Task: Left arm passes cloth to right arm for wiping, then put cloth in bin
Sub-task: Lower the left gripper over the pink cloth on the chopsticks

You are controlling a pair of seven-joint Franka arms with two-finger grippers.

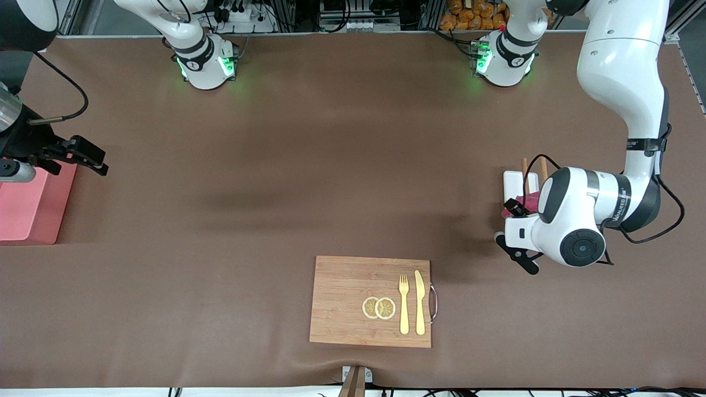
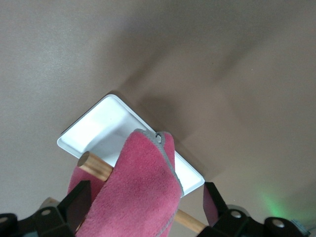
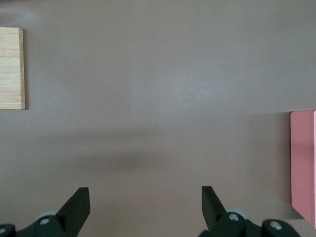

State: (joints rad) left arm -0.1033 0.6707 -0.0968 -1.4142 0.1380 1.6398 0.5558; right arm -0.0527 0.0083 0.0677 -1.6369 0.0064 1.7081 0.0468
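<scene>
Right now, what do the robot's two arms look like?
Both are white with black joints. The left arm has a boxy white wrist, a black cable and black fingers. The right arm has a silver wrist, a black cable and a black gripper. Both bases glow green.

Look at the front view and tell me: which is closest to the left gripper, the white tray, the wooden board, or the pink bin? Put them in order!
From the left gripper:
1. white tray, right under it at the left arm's end, with the cloth.
2. wooden board, mid-table, nearer the camera.
3. pink bin, at the right arm's end.
</scene>
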